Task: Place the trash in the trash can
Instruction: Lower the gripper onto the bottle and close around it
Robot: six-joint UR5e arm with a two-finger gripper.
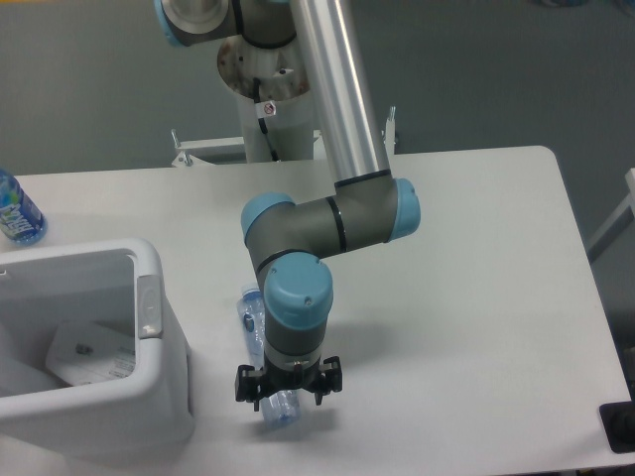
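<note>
The slender clear plastic bottle (252,315) lies on the white table, running from near the bin's right side down toward the front edge. My gripper (287,394) points straight down over the bottle's near end, which sticks out just below it (281,412). The fingertips are in view, open above the bottle and not closed on it. The trash can (99,421), a big white bin with a thick rim and a grey tab (147,305), stands at the front left. A whitish flat pouch (87,355) lies inside it.
A bluer bottle with a blue-green label (15,210) stands at the table's far left edge. The arm's base post (268,109) rises at the back centre. The table's front edge runs just below the gripper. A dark object (620,426) sits at the lower right corner.
</note>
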